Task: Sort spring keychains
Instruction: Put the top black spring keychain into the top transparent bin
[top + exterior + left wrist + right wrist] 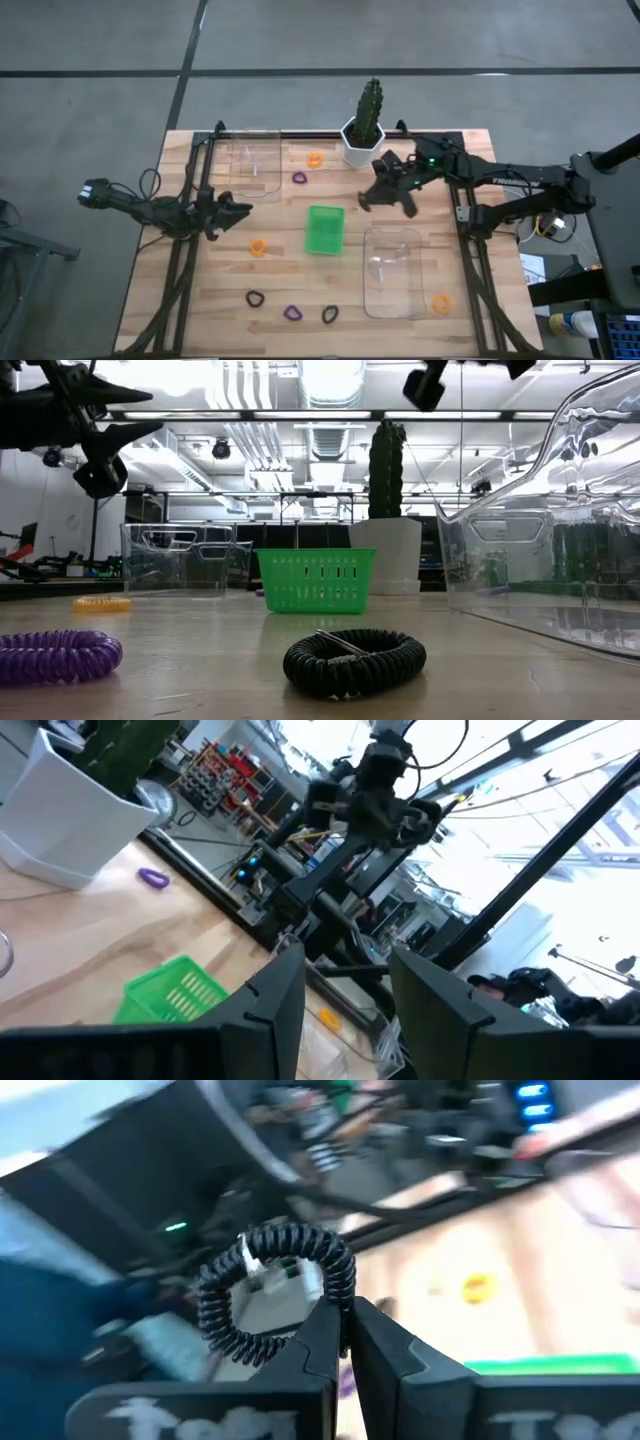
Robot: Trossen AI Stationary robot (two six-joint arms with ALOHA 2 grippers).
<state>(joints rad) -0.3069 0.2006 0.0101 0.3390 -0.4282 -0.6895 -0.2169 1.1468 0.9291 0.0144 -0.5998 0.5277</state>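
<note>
Cactus pot [361, 143] beside right gripper [388, 192]

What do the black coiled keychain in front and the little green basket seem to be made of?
The black coiled spring keychain looks like glossy plastic cord wound in tight ribs, with a thin metal-looking pin on top. The small green slotted basket looks like moulded matte plastic, judging by its even slots.

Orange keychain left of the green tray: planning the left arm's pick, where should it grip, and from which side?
Probably pinch the rim of the orange keychain from above, one finger inside the loop, one outside. It lies flat on bare wood as an open ring, and the open left gripper hovers nearby.
</note>
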